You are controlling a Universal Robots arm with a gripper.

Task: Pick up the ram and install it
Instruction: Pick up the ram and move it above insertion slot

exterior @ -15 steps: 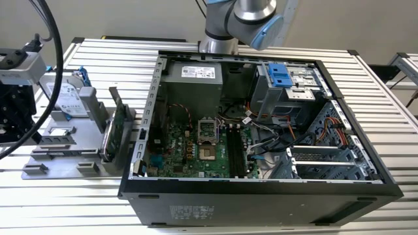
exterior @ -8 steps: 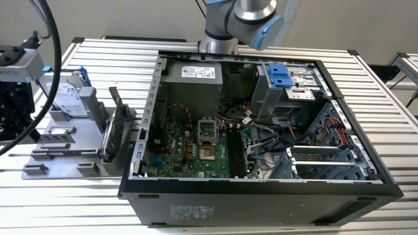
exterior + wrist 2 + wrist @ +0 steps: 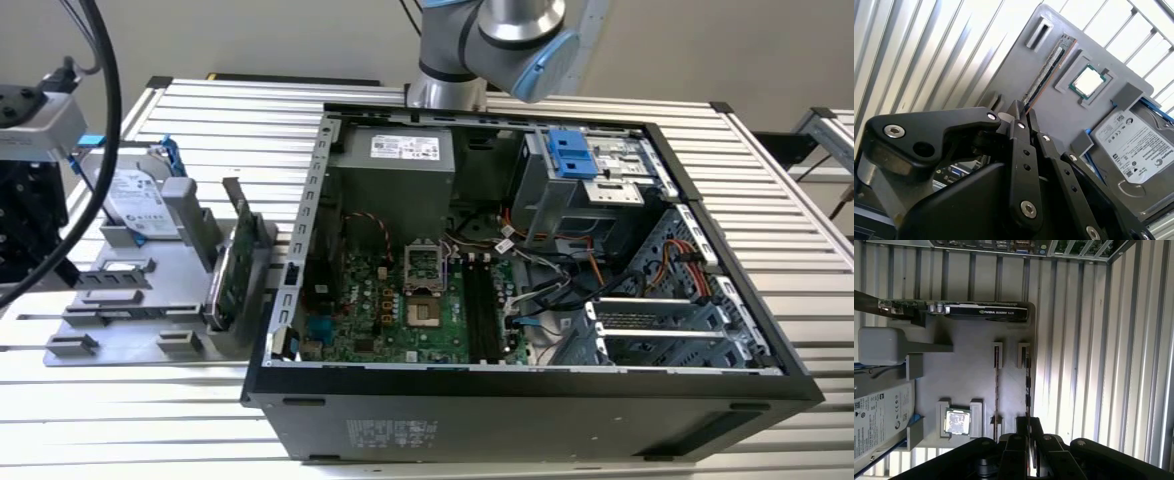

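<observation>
the claw has its fingers drawn narrow, tips all but meeting, and a ram stick is held between them. just past those tips, in the second wrist view, the ram is held on edge above the grey tray. its long axis runs straight away from the claw, in line with the seam between the two fingers, so the stick lies lengthwise between the tips rather than across them. i judge the claw to be holding the stick raised above the tray, though how much air lies between them i cannot tell. just beside the ram, on the side away from the tray's edge, a cpu lies flat in its own pocket, and beyond that sits a hard drive with blue rails. in the first wrist view an expansion card stands on edge across the tray's far end, at right angles to the ram. in the exterior view the tray rests on the slatted tabletop at nine o'clock of the open computer case, well apart from the motherboard, whose long dark slots run twelve to six o'clock near its three o'clock edge.
</observation>
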